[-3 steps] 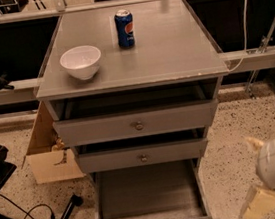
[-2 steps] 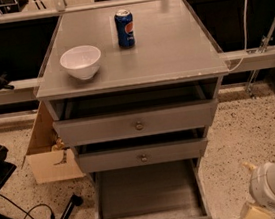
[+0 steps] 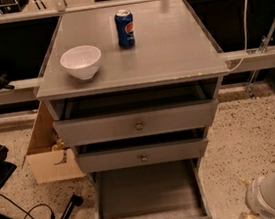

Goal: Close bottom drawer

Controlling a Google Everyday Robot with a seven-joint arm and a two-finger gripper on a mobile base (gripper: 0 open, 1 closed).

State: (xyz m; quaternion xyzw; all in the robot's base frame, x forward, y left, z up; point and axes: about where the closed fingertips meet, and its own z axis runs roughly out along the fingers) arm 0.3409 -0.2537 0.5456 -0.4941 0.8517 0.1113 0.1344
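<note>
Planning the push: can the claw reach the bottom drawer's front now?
Probably yes. The claw sits low at bottom right, beside the open bottom drawer; only floor lies between, though the front is mostly cropped.

The one camera looks steeply down from above the front of the grey wooden three-drawer table [image 3: 170,51], facing its fronts squarely, fairly near. The open grey bottom drawer [image 3: 148,196] meets the lower edge. The claw [image 3: 250,216] sits at the lower right corner.

bottom drawer [image 3: 148,193] open – front unblocked, pincer [image 3: 249,217] low right beside it
</note>
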